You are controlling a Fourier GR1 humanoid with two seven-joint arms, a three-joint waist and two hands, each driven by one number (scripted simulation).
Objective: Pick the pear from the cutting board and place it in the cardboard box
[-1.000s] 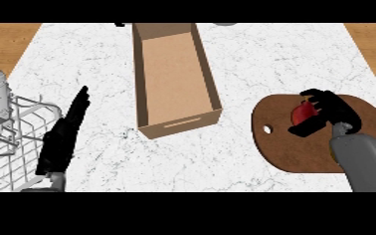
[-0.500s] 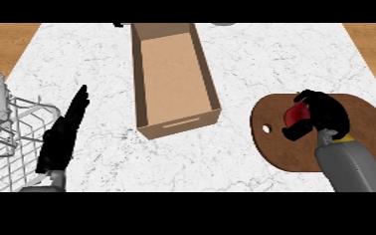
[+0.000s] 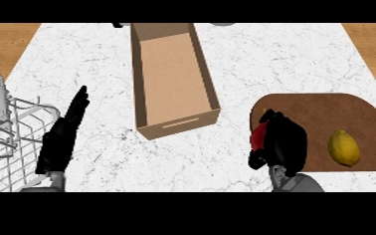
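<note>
My right hand (image 3: 284, 142) is curled round a red pear (image 3: 258, 135), of which only the left side shows. Hand and pear sit over the left edge of the brown cutting board (image 3: 323, 112) at the right; whether the pear is off the board I cannot tell. The long open cardboard box (image 3: 209, 87) stands in the middle of the counter, to the upper left of that hand and apart from it. At the left, beside the box, my left hand (image 3: 66, 132) rests open with straight fingers.
A yellow lemon-shaped fruit (image 3: 343, 148) lies on the board's right part. A white wire rack (image 3: 18, 129) stands at the left edge, close to my left hand. Wooden strips show at both top corners beyond the white marble counter (image 3: 279, 59).
My right hand has carried the red pear leftward and nearer the front, from the board's middle to its left edge. The yellow fruit has come into view behind it. The left hand stayed still.
</note>
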